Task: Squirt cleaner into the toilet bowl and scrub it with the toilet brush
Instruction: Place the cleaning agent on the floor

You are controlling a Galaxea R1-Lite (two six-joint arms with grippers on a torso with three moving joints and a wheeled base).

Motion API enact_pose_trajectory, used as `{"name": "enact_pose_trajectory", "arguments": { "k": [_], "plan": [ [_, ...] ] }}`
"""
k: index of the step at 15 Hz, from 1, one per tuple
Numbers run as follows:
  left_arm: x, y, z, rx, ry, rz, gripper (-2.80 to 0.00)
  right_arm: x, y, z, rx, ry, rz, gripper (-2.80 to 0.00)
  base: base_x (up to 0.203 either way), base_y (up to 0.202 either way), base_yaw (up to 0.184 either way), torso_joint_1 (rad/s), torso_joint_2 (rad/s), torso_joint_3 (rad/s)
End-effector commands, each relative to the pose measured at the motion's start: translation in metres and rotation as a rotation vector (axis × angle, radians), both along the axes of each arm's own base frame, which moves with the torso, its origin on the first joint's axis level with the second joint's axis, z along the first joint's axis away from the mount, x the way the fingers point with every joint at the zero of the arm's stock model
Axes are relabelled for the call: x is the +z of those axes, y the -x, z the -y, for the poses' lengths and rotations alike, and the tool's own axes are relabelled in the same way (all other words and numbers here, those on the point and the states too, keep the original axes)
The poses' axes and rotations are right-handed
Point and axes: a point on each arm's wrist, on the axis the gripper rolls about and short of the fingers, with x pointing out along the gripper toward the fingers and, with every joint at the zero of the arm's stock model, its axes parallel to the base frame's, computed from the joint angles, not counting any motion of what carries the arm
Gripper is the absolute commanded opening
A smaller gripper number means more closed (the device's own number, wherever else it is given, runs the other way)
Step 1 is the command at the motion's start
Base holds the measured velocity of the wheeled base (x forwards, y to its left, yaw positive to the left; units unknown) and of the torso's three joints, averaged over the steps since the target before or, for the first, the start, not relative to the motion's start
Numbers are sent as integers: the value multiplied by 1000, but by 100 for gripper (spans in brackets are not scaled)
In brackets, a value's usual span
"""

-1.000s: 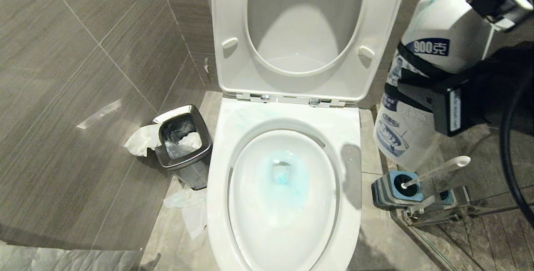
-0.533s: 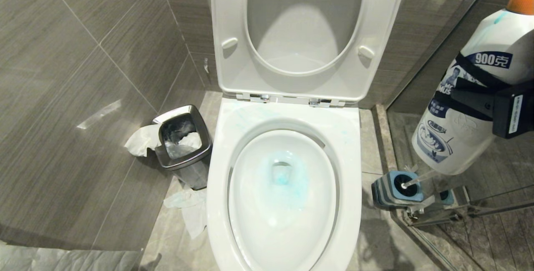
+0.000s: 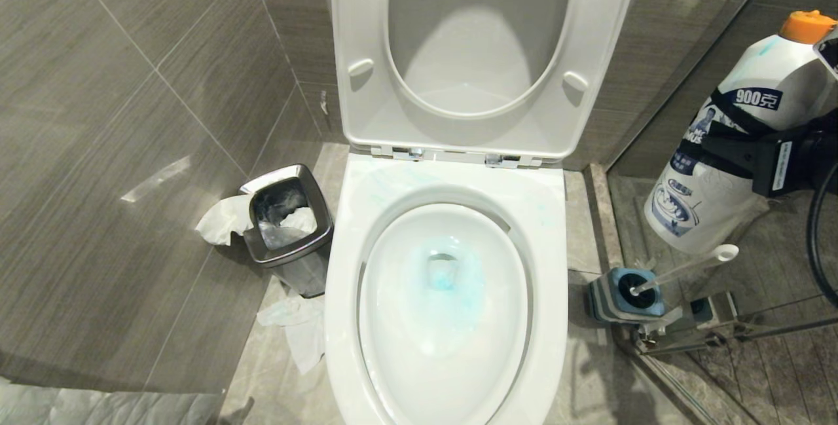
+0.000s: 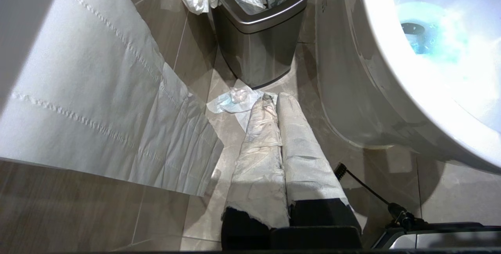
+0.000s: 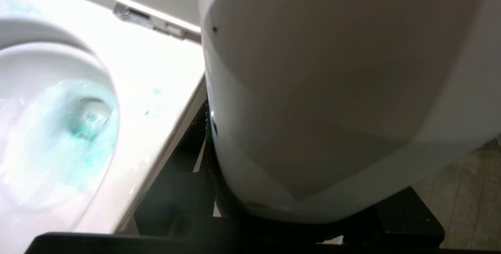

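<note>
Gripping the white orange-capped cleaner bottle at frame right, the right gripper kept it upright, clear of the blue-tinted white toilet bowl; the left gripper was closed.

- A large white bottle fills most of the right wrist view, its rounded body seated between the black jaws of the right gripper.
- Beside it lies the toilet bowl, glossy white.
- Pale turquoise cleaner tints the basin around the drain hole, with small specks on the flat rim.
- A metal hinge sits at the rim's back edge.
</note>
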Motion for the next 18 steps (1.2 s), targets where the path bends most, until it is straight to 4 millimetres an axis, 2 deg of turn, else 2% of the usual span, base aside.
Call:
{"name": "enact_pose_trajectory", "arguments": {
  "k": [1, 11, 18],
  "plan": [
    [0, 0, 0, 0, 0, -2, -280, -14, -23, 7, -13, 1, -29, -280, 0, 0, 0, 0, 0, 0],
    [0, 0, 0, 0, 1, -2, -280, -61, -91, 27, -50, -16, -7, -280, 0, 0, 0, 0, 0, 0],
    [0, 0, 0, 0, 0, -2, -280, -94, -127, 30, -74, -4, 24, -280, 0, 0, 0, 0, 0, 0]
  ]
}}
